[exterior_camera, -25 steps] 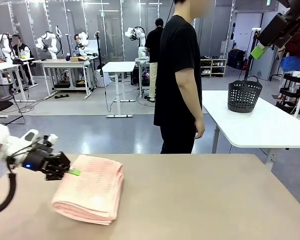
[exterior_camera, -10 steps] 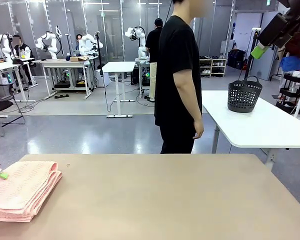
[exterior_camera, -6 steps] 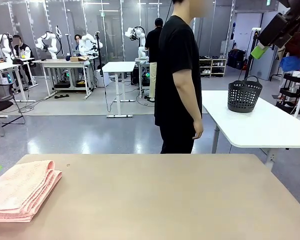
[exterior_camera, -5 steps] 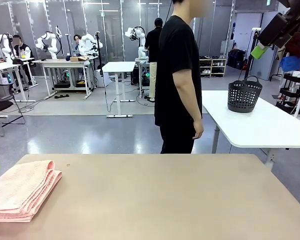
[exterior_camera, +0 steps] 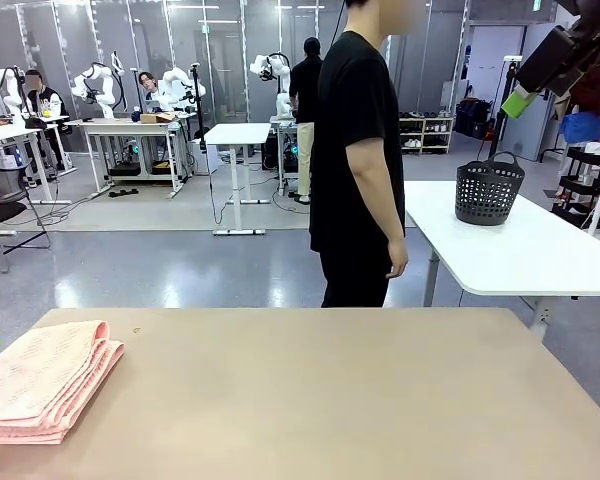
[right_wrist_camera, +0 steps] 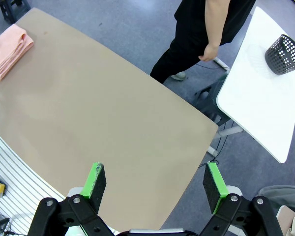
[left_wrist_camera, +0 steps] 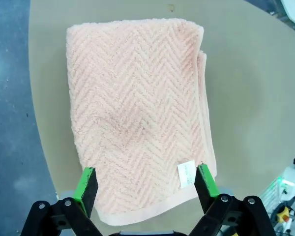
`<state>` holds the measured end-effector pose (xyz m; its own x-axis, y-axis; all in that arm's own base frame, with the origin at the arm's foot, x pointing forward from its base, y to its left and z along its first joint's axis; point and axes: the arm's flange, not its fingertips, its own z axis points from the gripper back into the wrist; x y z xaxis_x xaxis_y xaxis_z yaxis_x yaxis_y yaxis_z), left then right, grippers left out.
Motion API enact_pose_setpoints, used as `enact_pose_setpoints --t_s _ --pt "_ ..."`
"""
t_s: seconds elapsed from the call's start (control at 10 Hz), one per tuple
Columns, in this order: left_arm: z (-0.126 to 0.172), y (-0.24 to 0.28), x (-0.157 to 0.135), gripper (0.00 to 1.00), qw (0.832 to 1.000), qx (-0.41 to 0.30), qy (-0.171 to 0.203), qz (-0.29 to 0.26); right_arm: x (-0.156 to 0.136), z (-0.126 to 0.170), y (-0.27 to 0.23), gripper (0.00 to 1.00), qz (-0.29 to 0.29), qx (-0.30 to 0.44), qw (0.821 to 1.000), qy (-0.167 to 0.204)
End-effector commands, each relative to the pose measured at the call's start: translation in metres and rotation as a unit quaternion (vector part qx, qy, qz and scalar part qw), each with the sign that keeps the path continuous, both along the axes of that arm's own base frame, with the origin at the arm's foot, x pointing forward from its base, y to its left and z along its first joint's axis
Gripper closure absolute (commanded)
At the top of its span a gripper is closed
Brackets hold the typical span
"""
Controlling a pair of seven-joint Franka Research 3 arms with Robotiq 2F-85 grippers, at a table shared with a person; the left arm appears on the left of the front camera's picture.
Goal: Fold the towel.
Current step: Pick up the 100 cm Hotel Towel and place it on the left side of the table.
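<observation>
On the front view you find the towel (exterior_camera: 42, 380) folded into a layered stack at the near left corner of the tan bench (exterior_camera: 330, 400), its left part cut off by the picture edge. On the left wrist view the left gripper (left_wrist_camera: 146, 183) hangs above the towel with its fingers (left_wrist_camera: 87, 184) spread wide and pinching nothing; both green pads stand clear of the cloth, one over each side of its near end. You can read the herringbone weave, the plain border band along the near edge and the small white tag (left_wrist_camera: 186, 172) close to one pad. On the right wrist view the right gripper (right_wrist_camera: 156, 186) is raised high over the bench, fingers (right_wrist_camera: 96, 179) spread and empty, with the towel small at the far left corner. A person (exterior_camera: 358, 160) in black stands at the far side of the bench. A dark basket (exterior_camera: 489, 190) sits on the white table (exterior_camera: 540, 255) to the right.
</observation>
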<state>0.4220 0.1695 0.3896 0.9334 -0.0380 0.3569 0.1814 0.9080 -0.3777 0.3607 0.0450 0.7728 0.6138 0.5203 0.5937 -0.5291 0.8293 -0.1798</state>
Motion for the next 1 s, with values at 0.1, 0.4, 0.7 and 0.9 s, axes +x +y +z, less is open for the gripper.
enact_pose_setpoints --t_s 0.1,0.4,0.7,0.9 --pt "0.0016 0.0061 0.0085 0.00 1.000 0.001 0.003 -0.003 -0.0011 -0.0014 -0.0002 0.00 -0.001 -0.001 1.000 0.000" --pt "0.0016 0.0061 0.0085 0.00 1.000 0.001 0.003 -0.003 -0.0011 -0.0014 -0.0002 0.00 -0.001 -0.001 1.000 0.000" --pt "0.0016 0.0061 0.0085 0.00 1.000 0.001 0.003 -0.003 -0.0011 -0.0014 -0.0002 0.00 -0.001 -0.001 1.000 0.000" --pt "0.0016 0.0061 0.0085 0.00 1.000 0.001 0.003 -0.003 -0.0011 -0.0014 -0.0002 0.00 -0.001 -0.001 1.000 0.000"
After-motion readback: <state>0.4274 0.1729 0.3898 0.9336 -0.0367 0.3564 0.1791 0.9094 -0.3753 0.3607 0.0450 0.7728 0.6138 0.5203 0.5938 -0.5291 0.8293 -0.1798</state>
